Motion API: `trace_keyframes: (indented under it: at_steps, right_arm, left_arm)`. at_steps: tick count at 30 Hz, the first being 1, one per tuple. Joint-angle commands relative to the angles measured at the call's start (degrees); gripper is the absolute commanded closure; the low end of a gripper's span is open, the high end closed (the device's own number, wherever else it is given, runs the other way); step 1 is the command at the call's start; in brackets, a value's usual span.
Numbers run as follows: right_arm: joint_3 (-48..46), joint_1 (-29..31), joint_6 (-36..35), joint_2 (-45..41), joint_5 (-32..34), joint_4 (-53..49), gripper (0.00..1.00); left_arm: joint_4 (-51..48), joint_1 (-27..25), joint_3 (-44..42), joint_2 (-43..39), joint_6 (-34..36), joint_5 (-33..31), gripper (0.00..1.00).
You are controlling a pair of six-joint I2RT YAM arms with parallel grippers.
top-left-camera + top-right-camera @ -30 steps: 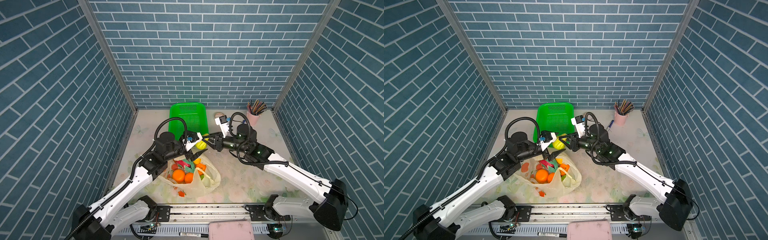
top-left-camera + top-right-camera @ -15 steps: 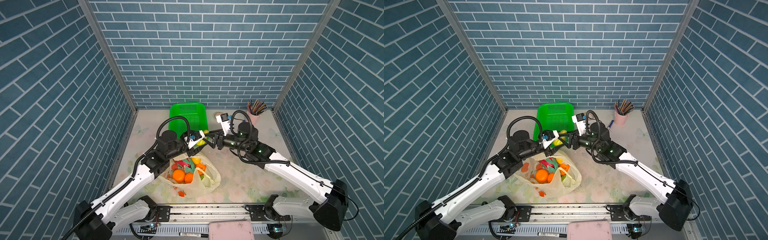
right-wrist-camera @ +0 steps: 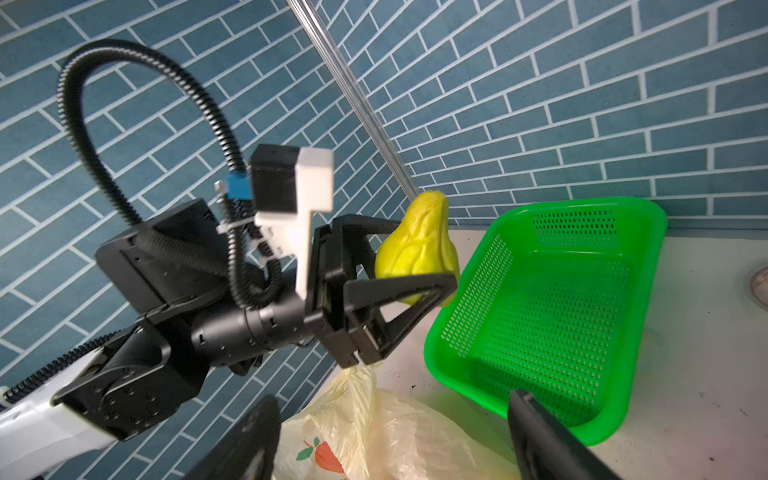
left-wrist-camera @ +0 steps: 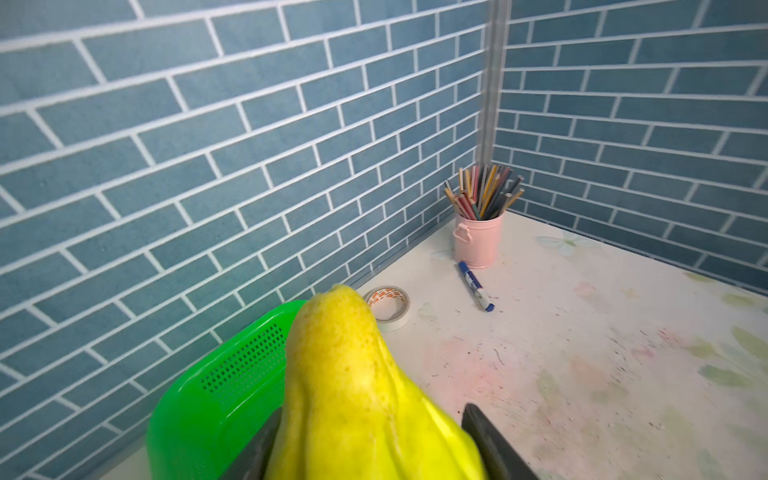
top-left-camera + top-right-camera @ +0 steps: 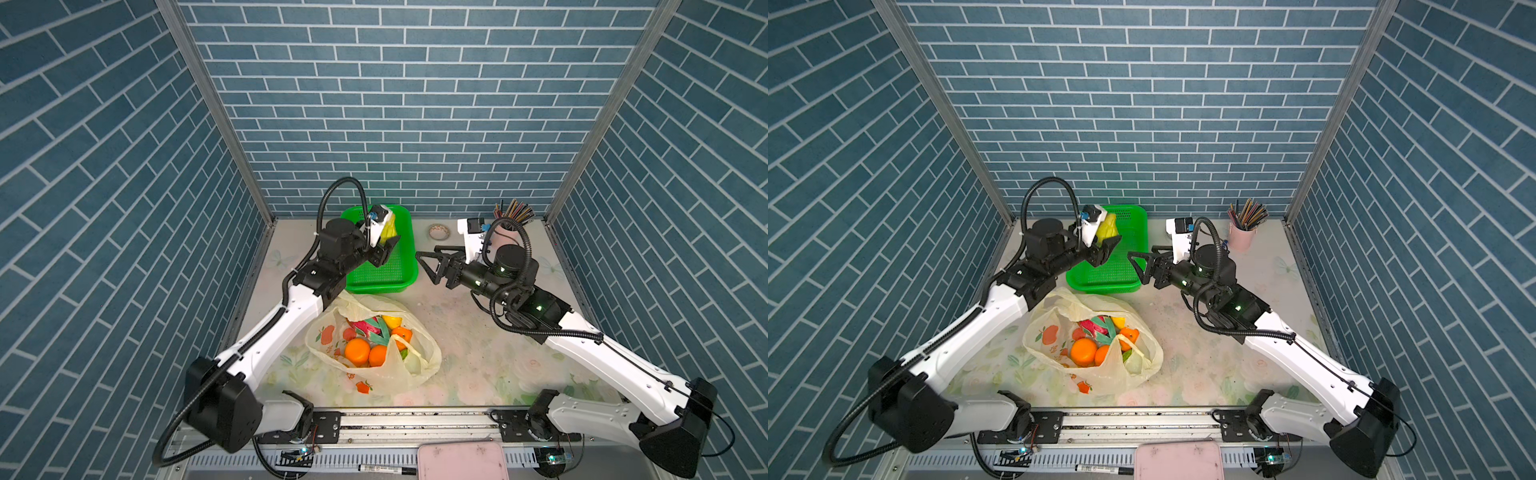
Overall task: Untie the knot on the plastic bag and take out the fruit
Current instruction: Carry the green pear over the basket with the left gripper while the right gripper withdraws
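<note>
Yellow-green and ridged, 1 pear-shaped fruit sits clamped between the jaws of the left gripper, its narrow end pointing up. Both top views show it hanging over the back half of the green basket, clear of the basket floor. The basket stands against the back edge of the table, left of the middle.

The right gripper hovers just beside the basket's right rim with its jaws spread wide and nothing between them, pointing toward the left gripper.

The plastic bag lies nearer the front edge of the table, left of the middle, just in front of the basket and partly under the left arm. Its mouth gapes upward, and I cannot make out a knot in its handles. Inside it 3 oranges show, with a yellow fruit and a pink-red dragon fruit behind them and a bit of green at the right.

At the back right corner stands a pink cup full of pencils. A roll of tape lies by the back edge between cup and basket, and the left wrist view shows a blue marker just in front of the cup.
</note>
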Motion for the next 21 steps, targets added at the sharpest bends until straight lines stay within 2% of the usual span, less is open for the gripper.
trace_keyframes:
  at_steps: [1, 10, 21]
  right_arm:
    - [2.42, -0.53, -1.69, 0.48, 1.68, -1.14, 0.13]
    - [1.87, -0.75, -0.18, 0.82, -0.56, -1.96, 0.13]
    - [0.01, -0.75, 3.13, 1.07, -0.89, -4.61, 0.16]
  left_arm:
    - [-5.32, 3.04, 5.76, 5.61, -7.59, -1.82, 0.38]
    - [-15.92, 10.13, 22.37, 23.92, -16.71, -1.51, 0.38]
    - [-28.87, 12.71, 40.76, 44.57, -17.71, -6.44, 0.38]
